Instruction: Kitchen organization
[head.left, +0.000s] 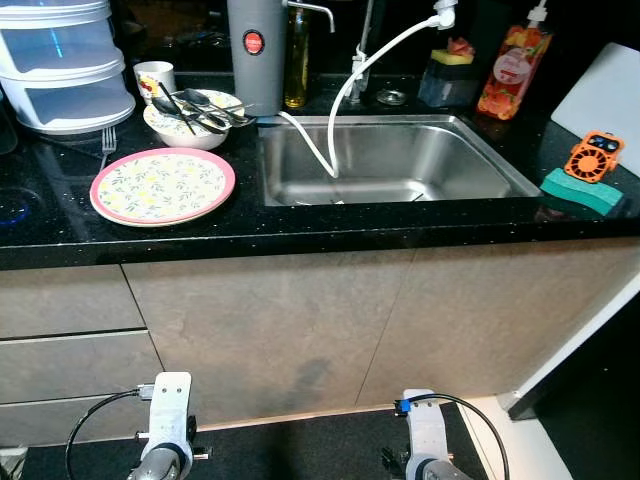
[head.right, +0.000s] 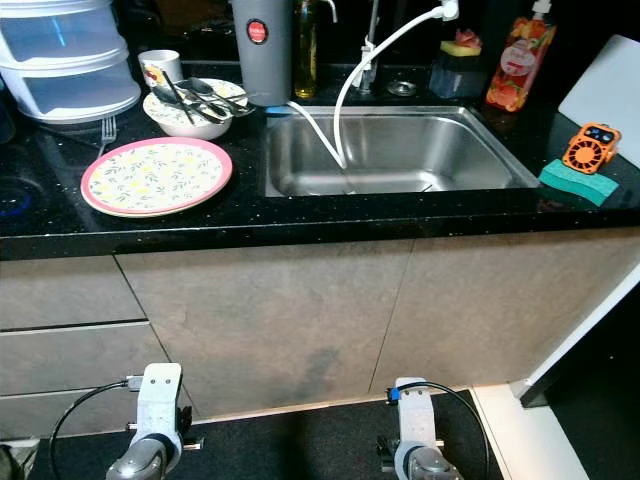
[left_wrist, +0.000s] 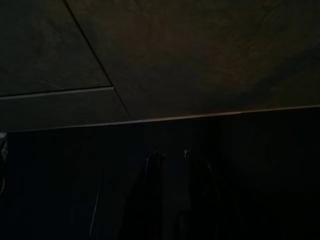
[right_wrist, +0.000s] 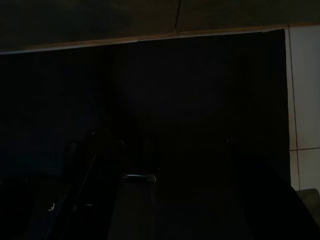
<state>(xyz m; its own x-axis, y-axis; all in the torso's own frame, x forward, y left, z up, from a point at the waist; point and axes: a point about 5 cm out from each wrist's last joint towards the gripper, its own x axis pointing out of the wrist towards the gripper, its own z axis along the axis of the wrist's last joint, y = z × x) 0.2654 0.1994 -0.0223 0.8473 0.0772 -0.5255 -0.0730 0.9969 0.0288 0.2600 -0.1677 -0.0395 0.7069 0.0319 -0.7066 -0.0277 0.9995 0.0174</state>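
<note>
Stacked containers (head.left: 62, 60) (top cropped)

A plate (head.left: 163, 186) lay on the countertop (head.left: 300, 225) left of the sink (head.left: 385, 160), a bowl (head.left: 190, 120) of cutlery behind it.

A pink-rimmed plate (head.left: 163, 186) lies on the black counter (head.left: 300, 225) left of the steel sink (head.left: 385, 160). Behind it, a bowl (head.left: 190, 120) holds cutlery (head.left: 195, 107). Right of the sink, a green sponge (head.left: 582, 192) lies beside an orange fan (head.left: 594, 156).
</note>
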